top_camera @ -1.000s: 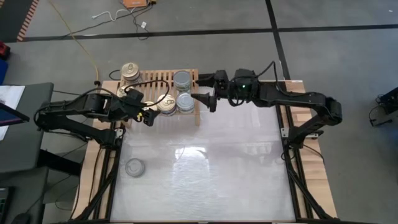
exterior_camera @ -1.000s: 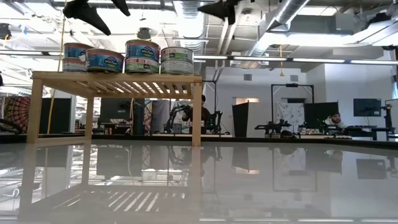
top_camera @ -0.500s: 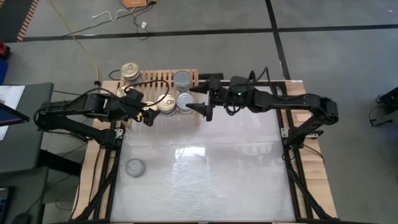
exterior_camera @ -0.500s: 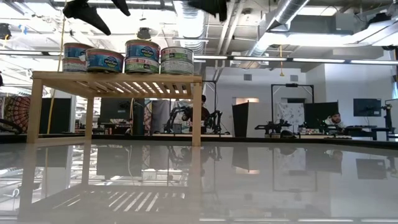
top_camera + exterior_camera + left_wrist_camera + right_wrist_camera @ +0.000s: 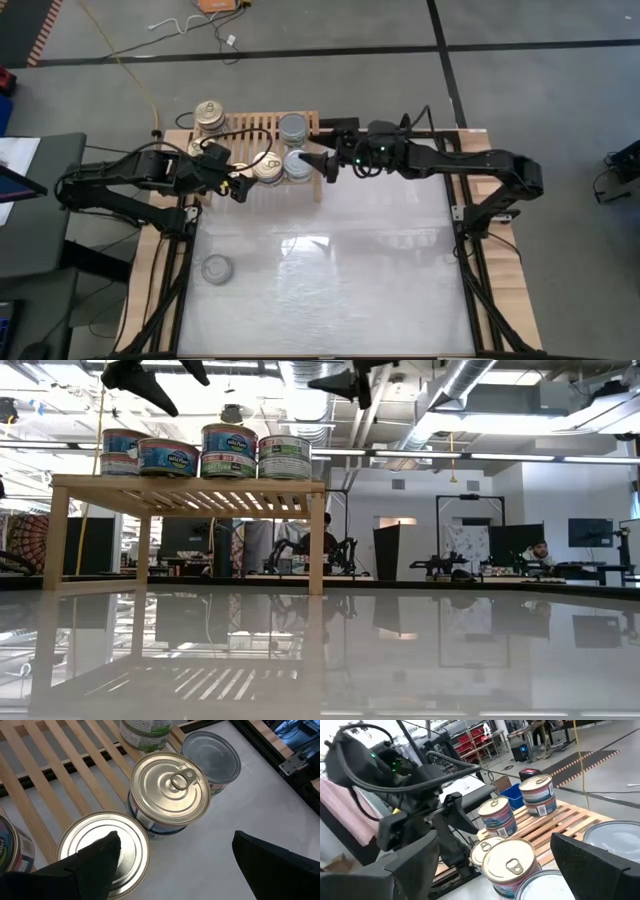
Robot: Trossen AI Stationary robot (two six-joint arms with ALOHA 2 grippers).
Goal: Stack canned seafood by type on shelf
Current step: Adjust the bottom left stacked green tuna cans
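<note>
Lone silver-topped tin (image 5: 217, 268) on bench (image 5: 330, 290), near left edge, well apart from shelf (image 5: 262, 127). Left end effector (image 5: 238, 189) fingers spread, empty, above gold-topped tins (image 5: 170, 788) at shelf front. Stacked tins (image 5: 228, 450) on shelf; label writing unreadable. Right end effector (image 5: 325, 167) fingers spread, empty, beside grey-topped tins (image 5: 296, 162).

Both arms reached inward; the left gripper (image 5: 238, 190) stood open, the right gripper (image 5: 321, 166) apparently spread wide, fingertips facing each other.
</note>
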